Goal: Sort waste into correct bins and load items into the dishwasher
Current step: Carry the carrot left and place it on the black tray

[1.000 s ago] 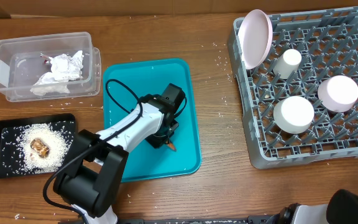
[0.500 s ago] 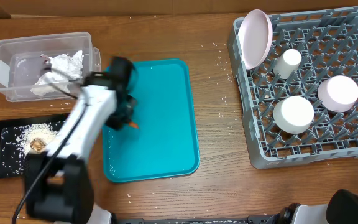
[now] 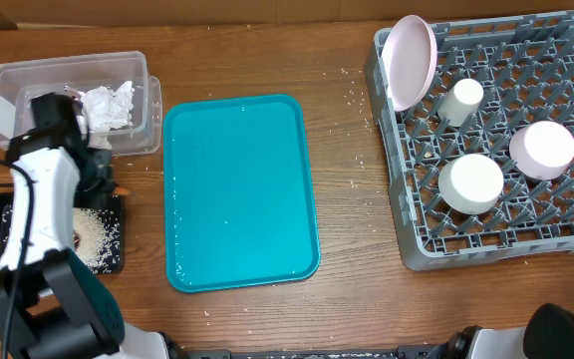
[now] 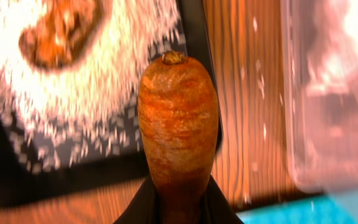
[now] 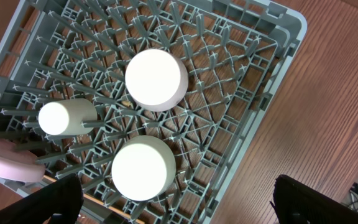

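The left fingers (image 4: 135, 210) are clamped on the base of the orange-brown carrot-like stick (image 4: 178, 121), which juts ahead of them over the black tray (image 4: 17, 180) edge, with the clear tub (image 4: 328, 93) just beyond them. The right fingers (image 5: 64, 199) stand wide apart above the dish rack (image 5: 247, 87).
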### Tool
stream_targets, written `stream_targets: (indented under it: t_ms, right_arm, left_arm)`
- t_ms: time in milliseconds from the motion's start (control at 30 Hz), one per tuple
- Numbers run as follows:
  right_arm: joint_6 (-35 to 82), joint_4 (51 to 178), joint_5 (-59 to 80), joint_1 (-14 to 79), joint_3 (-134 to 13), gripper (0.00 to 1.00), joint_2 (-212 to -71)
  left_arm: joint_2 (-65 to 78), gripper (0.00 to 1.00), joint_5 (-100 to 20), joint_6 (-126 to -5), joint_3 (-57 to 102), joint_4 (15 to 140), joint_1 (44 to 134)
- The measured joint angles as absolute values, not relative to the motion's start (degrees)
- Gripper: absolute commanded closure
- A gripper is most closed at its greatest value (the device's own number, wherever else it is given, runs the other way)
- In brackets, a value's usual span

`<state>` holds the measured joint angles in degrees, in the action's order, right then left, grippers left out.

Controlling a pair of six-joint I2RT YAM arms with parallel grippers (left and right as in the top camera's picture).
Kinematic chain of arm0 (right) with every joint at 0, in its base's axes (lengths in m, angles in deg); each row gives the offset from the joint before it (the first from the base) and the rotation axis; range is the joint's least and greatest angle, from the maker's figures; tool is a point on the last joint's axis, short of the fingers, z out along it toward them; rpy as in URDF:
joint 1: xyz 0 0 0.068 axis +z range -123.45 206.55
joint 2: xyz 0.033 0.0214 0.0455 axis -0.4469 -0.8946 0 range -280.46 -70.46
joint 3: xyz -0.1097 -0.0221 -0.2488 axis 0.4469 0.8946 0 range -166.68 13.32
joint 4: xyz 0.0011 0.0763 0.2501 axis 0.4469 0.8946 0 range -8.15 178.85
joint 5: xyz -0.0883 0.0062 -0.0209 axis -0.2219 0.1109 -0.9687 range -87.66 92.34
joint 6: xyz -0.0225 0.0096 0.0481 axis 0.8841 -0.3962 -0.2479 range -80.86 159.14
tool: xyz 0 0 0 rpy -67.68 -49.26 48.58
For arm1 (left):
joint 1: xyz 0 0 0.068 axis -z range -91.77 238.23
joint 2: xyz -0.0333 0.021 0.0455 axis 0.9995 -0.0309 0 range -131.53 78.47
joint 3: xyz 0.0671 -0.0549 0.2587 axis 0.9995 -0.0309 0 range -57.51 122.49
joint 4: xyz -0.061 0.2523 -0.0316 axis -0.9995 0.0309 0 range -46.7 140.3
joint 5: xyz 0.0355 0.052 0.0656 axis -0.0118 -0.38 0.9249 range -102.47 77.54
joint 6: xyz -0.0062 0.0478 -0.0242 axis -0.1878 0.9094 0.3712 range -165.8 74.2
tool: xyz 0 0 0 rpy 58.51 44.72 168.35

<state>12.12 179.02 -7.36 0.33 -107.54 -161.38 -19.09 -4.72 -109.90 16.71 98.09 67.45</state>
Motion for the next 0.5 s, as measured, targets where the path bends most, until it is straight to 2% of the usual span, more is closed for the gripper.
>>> stream_targets:
  t_ms: [500]
  right_arm:
    - [12.1,179.0,-7.3,0.3,-107.5,0.00,-161.4]
  left_arm:
    - [-24.6,0.85,-6.7,-105.3,16.7,91.4,58.8]
